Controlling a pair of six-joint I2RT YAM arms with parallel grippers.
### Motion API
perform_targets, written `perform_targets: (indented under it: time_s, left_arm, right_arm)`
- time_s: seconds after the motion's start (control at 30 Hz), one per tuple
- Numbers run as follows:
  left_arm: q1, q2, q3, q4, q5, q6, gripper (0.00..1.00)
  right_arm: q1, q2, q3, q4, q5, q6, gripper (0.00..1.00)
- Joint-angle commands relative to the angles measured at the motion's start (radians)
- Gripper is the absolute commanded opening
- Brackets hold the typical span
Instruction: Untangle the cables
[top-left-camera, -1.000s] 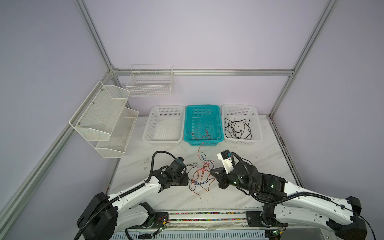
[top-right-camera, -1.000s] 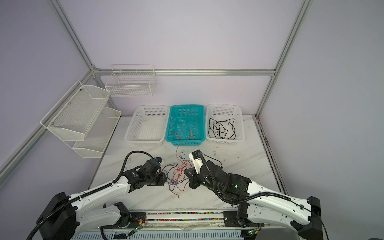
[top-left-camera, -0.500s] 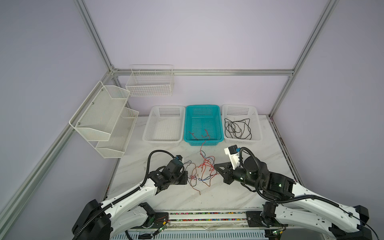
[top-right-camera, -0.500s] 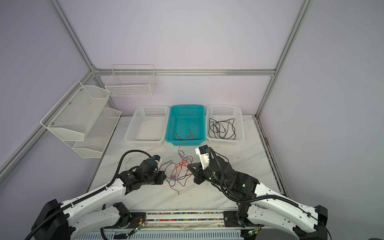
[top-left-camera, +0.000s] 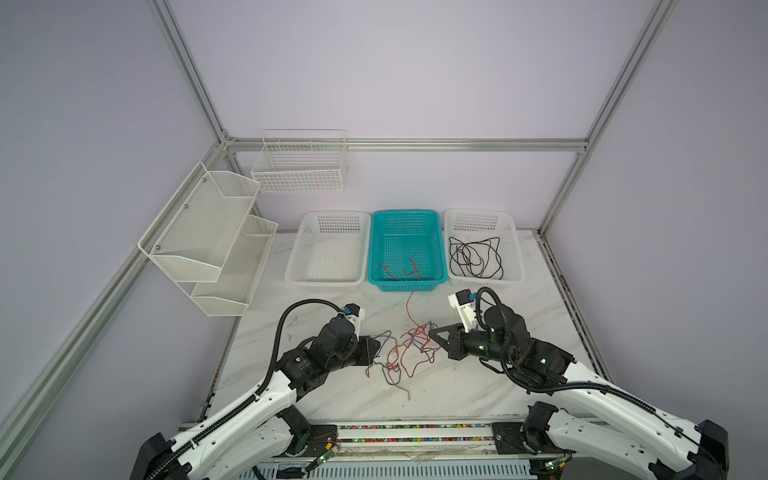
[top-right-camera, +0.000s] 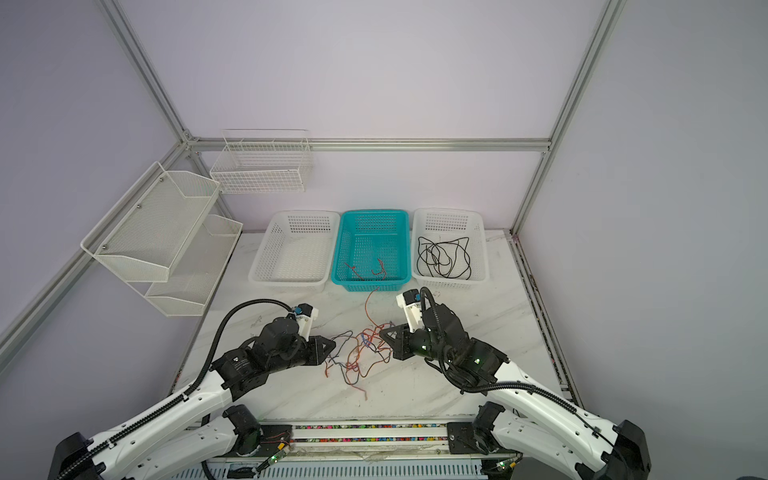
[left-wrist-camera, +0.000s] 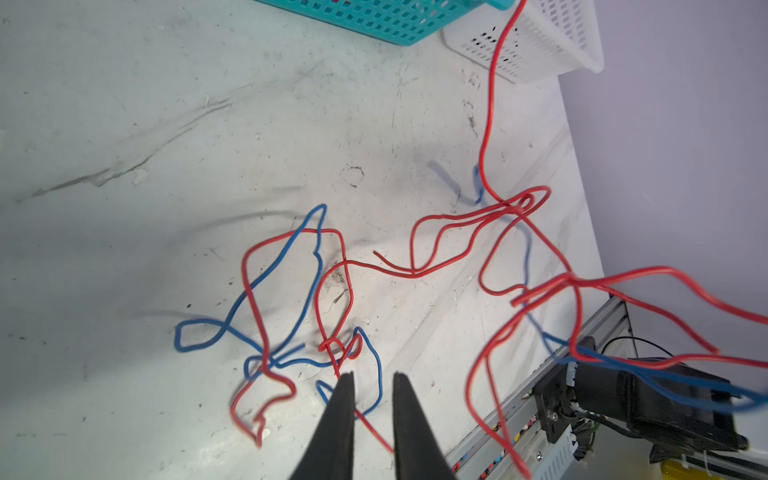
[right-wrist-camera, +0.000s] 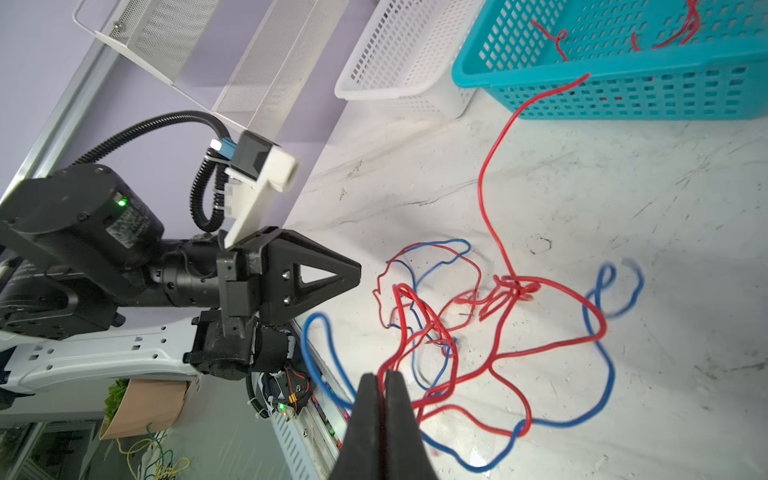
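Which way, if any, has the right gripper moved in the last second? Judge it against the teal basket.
Yes: the right gripper, shut on the cables, has pulled slightly right and nearer the teal basket.

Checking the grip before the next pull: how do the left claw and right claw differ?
The left claw stands open, clamping nothing; the right claw is shut, pinching red cables. In both top views the left claw sits at the tangle's left edge, the right claw at its right. Both are black and well above the marble table.
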Motion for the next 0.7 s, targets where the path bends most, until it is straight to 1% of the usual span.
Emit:
perform_targets:
  time_s: [0.0, 0.13, 0.23, 0.33, 0.53, 0.67]
  left_arm:
    - [0.007, -0.007, -0.021, 0.065, 0.035, -0.018, 0.26]
    - [0.007, 0.006, -0.03, 0.113, 0.072, -0.042, 0.38]
    - [0.007, 0.014, -0.05, 0.192, 0.123, -0.065, 0.47]
    - [0.007, 0.032, -0.071, 0.275, 0.18, -0.082, 0.52]
    - [0.007, 0.048, -0.102, 0.391, 0.257, -0.106, 0.53]
    - [0.007, 0.042, -0.127, 0.439, 0.297, -0.114, 0.53]
  right_arm:
    - [-0.008, 0.013, -0.011, 0.05, -0.023, -0.013, 0.0]
    - [-0.008, 0.001, -0.016, 0.081, -0.067, -0.03, 0.0]
    - [-0.008, -0.018, -0.024, 0.116, -0.109, -0.043, 0.0]
    - [-0.008, -0.022, -0.038, 0.15, -0.155, -0.056, 0.0]
    - [-0.008, -0.053, -0.064, 0.215, -0.197, -0.05, 0.0]
    - [-0.007, -0.071, -0.065, 0.214, -0.153, -0.041, 0.0]
